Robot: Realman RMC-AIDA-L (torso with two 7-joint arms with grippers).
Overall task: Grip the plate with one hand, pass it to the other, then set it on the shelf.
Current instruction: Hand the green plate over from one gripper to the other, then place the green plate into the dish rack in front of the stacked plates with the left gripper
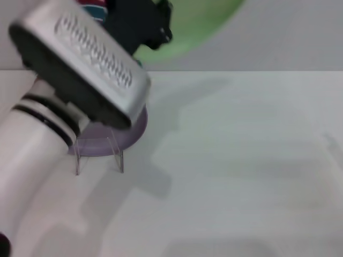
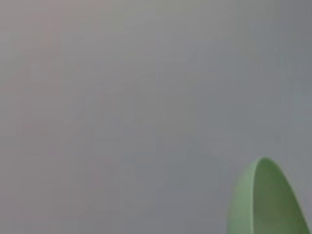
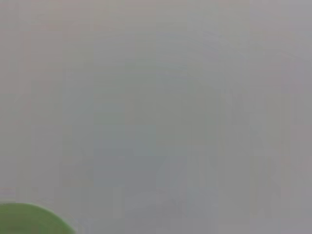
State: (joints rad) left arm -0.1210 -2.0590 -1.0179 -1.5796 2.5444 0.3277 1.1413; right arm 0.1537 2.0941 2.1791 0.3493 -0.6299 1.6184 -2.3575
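Plate (image 1: pixel 198 27), light green, is up high near the top of the head view, and its top part is cut off by the picture edge. The left arm (image 1: pixel 37 144) fills the left side of that view, big and white with a silver block on it. It hides much of what is behind it. The left gripper (image 1: pixel 155 32) is the dark shape at the end of this arm. It sits right on the plate's left edge and seems to hold the plate up in the air, but its fingers are too dark and blurry to see well.

Under the arm stands the wire shelf (image 1: pixel 99 152) on the white table (image 1: pixel 241 176). A purple plate (image 1: pixel 131 131) rests in the shelf, and the arm covers most of it.

To the right, the table is bare and white.

In the left wrist view only a slim green piece of the plate (image 2: pixel 268 204) shows at one corner. In the right wrist view a small darker green bit (image 3: pixel 29 222) peeks in at a corner; I cannot tell what it is. The right gripper does not show.
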